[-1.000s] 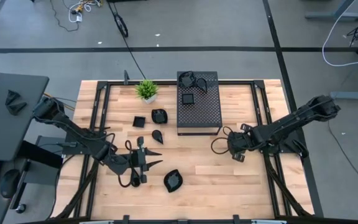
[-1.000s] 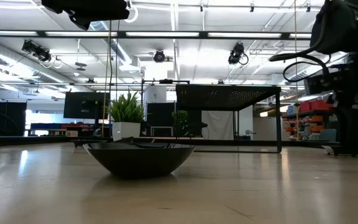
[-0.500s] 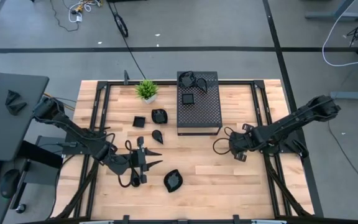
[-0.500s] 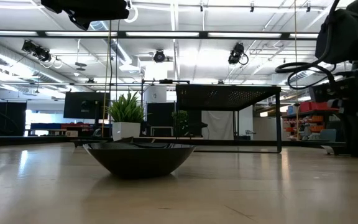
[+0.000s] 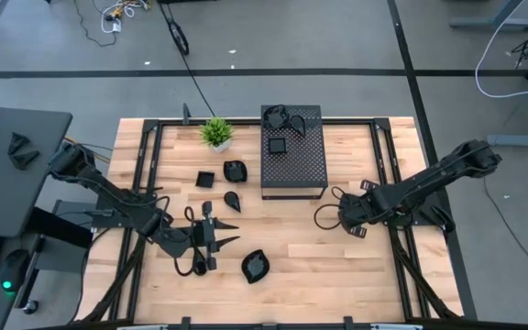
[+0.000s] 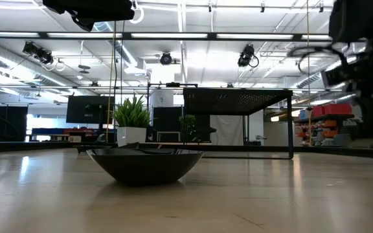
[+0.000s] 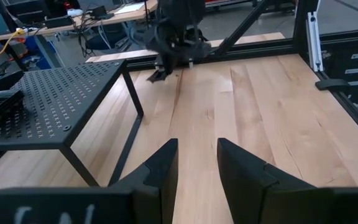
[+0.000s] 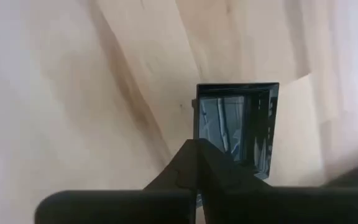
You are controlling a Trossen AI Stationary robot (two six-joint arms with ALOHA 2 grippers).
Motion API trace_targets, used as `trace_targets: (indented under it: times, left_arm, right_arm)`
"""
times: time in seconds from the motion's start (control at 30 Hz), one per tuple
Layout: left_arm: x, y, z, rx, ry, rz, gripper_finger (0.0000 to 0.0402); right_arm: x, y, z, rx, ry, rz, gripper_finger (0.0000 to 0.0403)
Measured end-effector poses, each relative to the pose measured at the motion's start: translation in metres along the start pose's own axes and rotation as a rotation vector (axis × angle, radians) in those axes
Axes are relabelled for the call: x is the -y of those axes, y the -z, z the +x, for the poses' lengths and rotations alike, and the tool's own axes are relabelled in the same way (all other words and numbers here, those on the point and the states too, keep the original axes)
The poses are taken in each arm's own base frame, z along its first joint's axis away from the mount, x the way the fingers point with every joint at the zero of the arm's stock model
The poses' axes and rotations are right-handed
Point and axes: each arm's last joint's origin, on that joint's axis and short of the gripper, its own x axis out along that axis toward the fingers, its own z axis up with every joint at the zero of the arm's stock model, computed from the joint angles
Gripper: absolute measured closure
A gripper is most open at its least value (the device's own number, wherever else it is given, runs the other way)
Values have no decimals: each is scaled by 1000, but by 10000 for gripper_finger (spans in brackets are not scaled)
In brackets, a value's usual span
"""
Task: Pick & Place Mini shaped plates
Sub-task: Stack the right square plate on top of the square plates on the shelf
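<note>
The right claw (image 8: pixel 197 163) is pinched closed on the rim of a square mini plate (image 8: pixel 244 127), holding it above the counter (image 5: pixel 374 266) for carrying. The left claw (image 7: pixel 197 163) waits open near a leaf plate (image 5: pixel 256 266).

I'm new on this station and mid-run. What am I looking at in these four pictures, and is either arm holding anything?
You are looking at two dark robot arms working over a wooden table. One picture looks straight down from overhead, one looks level across the tabletop, and the other two come from a camera on each arm's wrist. On the table stand a potted plant and a perforated box. Small black plates lie on the box and the wood, including a leaf-shaped plate that looms large in the level picture. The left end effector is open and empty, well above the wood. The right end effector looks closed on the rim of a square plate.
</note>
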Motion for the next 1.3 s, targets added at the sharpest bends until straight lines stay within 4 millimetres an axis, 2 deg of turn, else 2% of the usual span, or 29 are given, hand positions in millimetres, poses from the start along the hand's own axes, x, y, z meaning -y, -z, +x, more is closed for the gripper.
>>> trace_targets:
  times: [0.23,0.47,0.57,0.67,0.83,1.03,1.17,1.3]
  left_arm:
    - [0,0,0,0,0,-4,285]
    - [0,0,0,0,0,-7,285]
    - [0,0,0,0,0,-7,285]
    - [0,0,0,1,-1,-6,285]
    - [0,-1,0,4,-1,-5,285]
    - [0,-1,0,5,0,-6,285]
    - [0,-1,0,5,-1,-5,285]
    - [0,-1,0,5,-1,-5,285]
  right_arm:
    - [0,-19,-64,57,11,10,395]
    - [9,-45,-138,314,10,-20,398]
    - [9,-66,-162,464,21,-82,398]
    - [8,-97,-176,582,49,-164,398]
    - [10,-159,-175,690,139,-273,397]
    - [27,-220,-141,658,235,-321,396]
    - [39,-242,-111,586,211,-338,396]
    - [50,-251,-90,517,218,-331,396]
